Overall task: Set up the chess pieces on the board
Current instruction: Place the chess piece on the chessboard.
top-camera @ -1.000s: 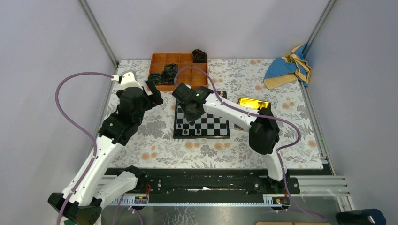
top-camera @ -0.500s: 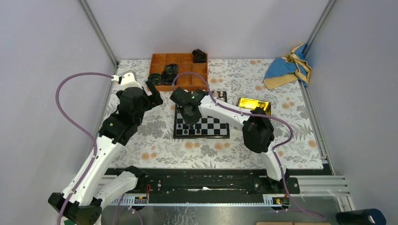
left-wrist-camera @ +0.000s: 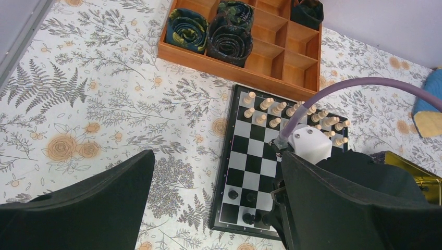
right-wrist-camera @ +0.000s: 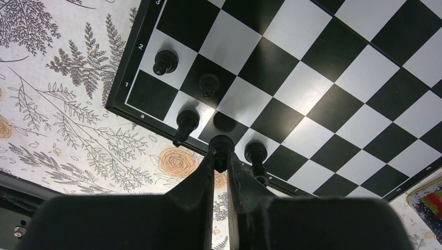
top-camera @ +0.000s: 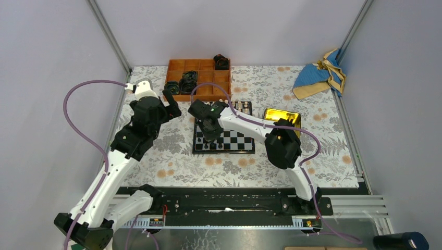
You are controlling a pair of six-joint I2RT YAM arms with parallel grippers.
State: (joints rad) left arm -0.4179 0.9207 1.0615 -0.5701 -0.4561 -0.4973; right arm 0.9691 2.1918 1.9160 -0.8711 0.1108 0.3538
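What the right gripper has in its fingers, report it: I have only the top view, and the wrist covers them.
Observer: In the right wrist view, the right gripper is shut on one black chess piece.
Operator: Tell me what stands under it.
Observer: Four black pieces stand near one corner of the board. The edge-row square between two of them is free.
Operator: Now the left gripper.
Observer: In the left wrist view, the left gripper is open and empty, above the flowered cloth beside the board.
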